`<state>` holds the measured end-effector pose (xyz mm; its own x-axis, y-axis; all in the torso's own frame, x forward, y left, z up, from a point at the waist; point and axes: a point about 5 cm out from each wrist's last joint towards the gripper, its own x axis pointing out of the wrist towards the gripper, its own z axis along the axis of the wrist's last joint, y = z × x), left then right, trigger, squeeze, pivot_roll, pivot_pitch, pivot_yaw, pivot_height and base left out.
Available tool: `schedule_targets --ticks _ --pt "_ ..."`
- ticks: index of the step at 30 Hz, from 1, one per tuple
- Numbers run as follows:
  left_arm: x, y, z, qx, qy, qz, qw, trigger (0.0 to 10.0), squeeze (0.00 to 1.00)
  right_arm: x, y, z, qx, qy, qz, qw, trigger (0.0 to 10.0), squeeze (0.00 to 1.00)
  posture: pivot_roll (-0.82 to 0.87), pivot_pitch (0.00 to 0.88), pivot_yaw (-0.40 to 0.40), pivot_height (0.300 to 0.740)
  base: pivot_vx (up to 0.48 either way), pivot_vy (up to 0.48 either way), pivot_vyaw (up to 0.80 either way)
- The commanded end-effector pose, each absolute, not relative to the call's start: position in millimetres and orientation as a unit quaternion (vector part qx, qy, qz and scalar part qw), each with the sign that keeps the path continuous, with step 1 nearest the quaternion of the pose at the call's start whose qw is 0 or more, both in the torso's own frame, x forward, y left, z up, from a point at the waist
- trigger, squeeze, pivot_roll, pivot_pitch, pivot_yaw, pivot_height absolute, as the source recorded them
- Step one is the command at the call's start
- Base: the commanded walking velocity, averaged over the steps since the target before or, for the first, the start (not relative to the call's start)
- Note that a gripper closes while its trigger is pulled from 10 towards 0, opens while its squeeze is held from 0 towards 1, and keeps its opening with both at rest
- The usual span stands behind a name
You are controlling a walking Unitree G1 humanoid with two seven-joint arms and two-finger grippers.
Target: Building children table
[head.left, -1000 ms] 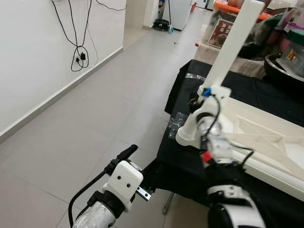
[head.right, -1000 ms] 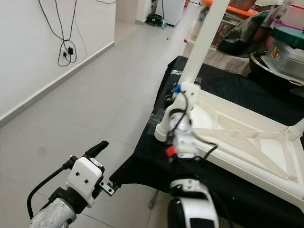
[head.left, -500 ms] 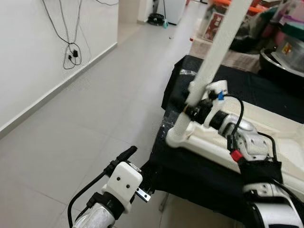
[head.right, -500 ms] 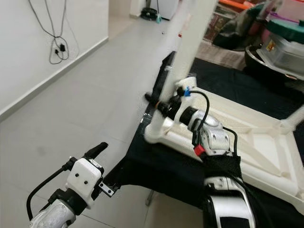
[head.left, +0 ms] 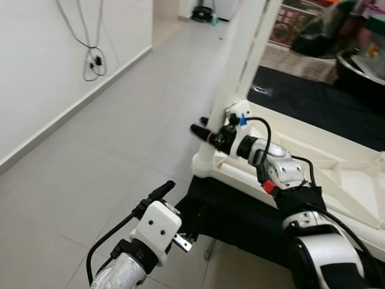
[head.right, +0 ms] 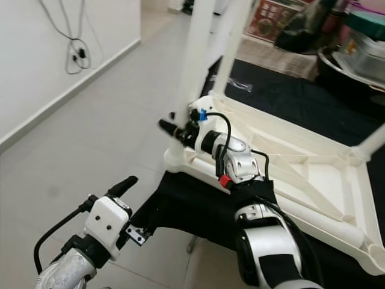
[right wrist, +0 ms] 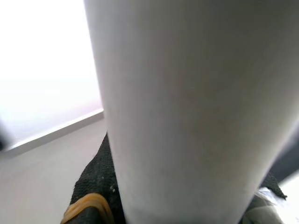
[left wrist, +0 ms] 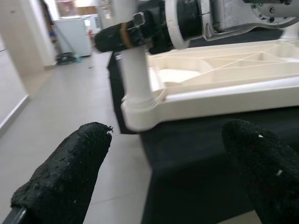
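The white children's table [head.left: 337,180] lies upside down on a black-clothed bench [head.left: 240,217]. A white leg [head.left: 231,78] stands upright in the socket at its near left corner. My right gripper [head.left: 206,133] reaches in from the right and is shut on this leg just above the socket. One black finger [right wrist: 96,186] with an orange band presses against the leg [right wrist: 187,112]. My left gripper [head.left: 157,194] hovers lower and to the left over the floor, open, with both fingertips [left wrist: 70,172] wide apart and nothing between them. A second leg [head.right: 233,42] rises behind the first.
Grey tiled floor [head.left: 108,150] spreads to the left up to a white wall with hanging cables [head.left: 93,60]. Pots and containers [head.right: 355,54] crowd the bench's far right. The table's near left corner [head.right: 174,162] sits at the edge of the black cloth.
My right gripper has swung round from below the leg to grasp it from the side. The leg and its table corner have shifted left toward the cloth's edge, and the leg stands straighter.
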<state>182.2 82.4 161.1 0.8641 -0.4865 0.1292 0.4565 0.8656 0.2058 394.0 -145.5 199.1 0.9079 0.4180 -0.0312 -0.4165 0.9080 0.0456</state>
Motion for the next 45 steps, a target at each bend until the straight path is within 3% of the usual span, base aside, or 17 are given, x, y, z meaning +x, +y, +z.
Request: schedule_targets --ticks 1,3,5,6,7,9,11,14,15,19,20,23,24,34,45 --pt "180.3 80.3 160.1 0.084 -0.085 -0.250 0.961 10.0 0.00 394.9 -171.6 188.8 0.008 0.052 0.130 0.990 0.0 0.00 0.13 0.099 -0.161 0.740 0.000 0.000 0.00" --pt "180.7 80.1 159.7 0.084 -0.084 -0.251 0.961 10.0 0.00 393.3 -195.4 187.1 0.024 0.051 -0.035 0.998 0.0 0.00 0.12 0.098 -0.159 0.740 0.000 0.000 0.00" --pt "180.7 80.1 159.7 0.084 -0.084 -0.251 0.961 10.0 0.00 393.3 -195.4 187.1 0.024 0.051 -0.035 0.998 0.0 0.00 0.12 0.098 -0.159 0.740 0.000 0.000 0.00" --pt "180.9 79.8 159.7 0.084 -0.085 -0.251 0.961 10.0 0.00 389.0 -202.7 186.3 0.034 0.044 -0.109 0.992 0.0 0.00 0.12 0.096 -0.159 0.740 0.000 0.000 0.00" --pt "180.9 79.8 159.7 0.084 -0.085 -0.251 0.961 10.0 0.00 389.0 -202.7 186.3 0.034 0.044 -0.109 0.992 0.0 0.00 0.12 0.096 -0.159 0.740 0.000 0.000 0.00" --pt "181.1 79.7 159.8 0.084 -0.085 -0.251 0.961 10.0 0.00 376.2 -199.3 182.0 0.057 0.034 -0.203 0.977 0.0 0.00 0.12 0.096 -0.159 0.740 0.000 0.000 0.00" --pt "181.1 79.7 159.8 0.084 -0.085 -0.251 0.961 10.0 0.00 376.2 -199.3 182.0 0.057 0.034 -0.203 0.977 0.0 0.00 0.12 0.096 -0.159 0.740 0.000 0.000 0.00" --pt "181.1 79.5 159.6 0.085 -0.084 -0.250 0.961 10.0 0.00 365.2 -176.6 174.3 0.068 0.048 -0.244 0.966 0.0 0.00 0.13 0.095 -0.161 0.740 0.000 0.000 0.00" --pt "181.1 79.7 159.5 0.085 -0.084 -0.250 0.961 10.0 0.00 366.3 -165.1 173.3 0.086 0.048 -0.221 0.970 4.1 0.00 0.13 0.095 -0.160 0.740 0.000 0.000 0.00" --pt "181.2 79.9 159.5 0.085 -0.084 -0.250 0.961 10.0 0.00 367.3 -157.8 173.0 0.100 0.047 -0.204 0.973 4.1 0.00 0.13 0.095 -0.160 0.740 0.000 0.000 0.00" --pt "181.3 80.1 159.2 0.085 -0.083 -0.250 0.961 10.0 0.00 367.6 -150.3 176.8 0.098 0.032 -0.174 0.979 10.0 1.00 0.12 0.096 -0.161 0.740 0.000 0.000 0.00" --pt "181.5 80.1 158.4 0.085 -0.082 -0.250 0.961 10.0 0.00 364.7 -147.2 184.6 0.073 0.001 -0.167 0.983 10.0 1.00 0.12 0.094 -0.161 0.740 0.000 0.000 0.00" --pt "181.5 79.9 157.9 0.085 -0.081 -0.251 0.961 10.0 0.00 359.7 -148.6 189.4 0.056 -0.022 -0.162 0.985 10.0 0.00 0.12 0.090 -0.159 0.740 0.000 0.000 0.00" --pt "181.7 79.7 157.5 0.085 -0.081 -0.252 0.961 10.0 0.00 340.9 -146.2 186.9 0.032 -0.039 -0.119 0.992 10.0 0.00 0.12 0.083 -0.157 0.740 0.000 0.000 -0.16" --pt "182.0 79.3 156.6 0.086 -0.081 -0.251 0.961 10.0 0.00 341.3 -142.8 184.4 0.049 -0.031 -0.102 0.993 10.0 0.00 0.12 0.069 -0.160 0.740 0.000 0.000 -0.21"
